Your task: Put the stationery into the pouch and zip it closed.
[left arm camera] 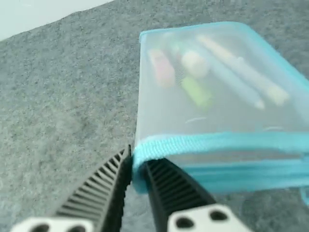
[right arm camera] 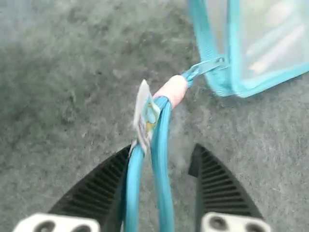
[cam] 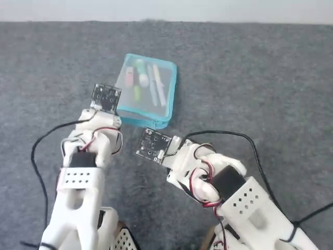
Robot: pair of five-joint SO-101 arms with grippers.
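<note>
Pouch [cam: 147, 96], translucent with teal edging, corner clamped by left gripper [left arm camera: 136, 157]; right gripper [right arm camera: 161, 150] spread around cord loop [right arm camera: 161, 126]

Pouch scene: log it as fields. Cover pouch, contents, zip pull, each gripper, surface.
pouch: translucent, teal-edged, tilted, one corner held up off the mat
contents: pens and markers inside
zip pull: at a pouch corner, teal cord attached
left gripper: shut on another pouch corner
right gripper: open around the cord
surface: grey mat
</note>
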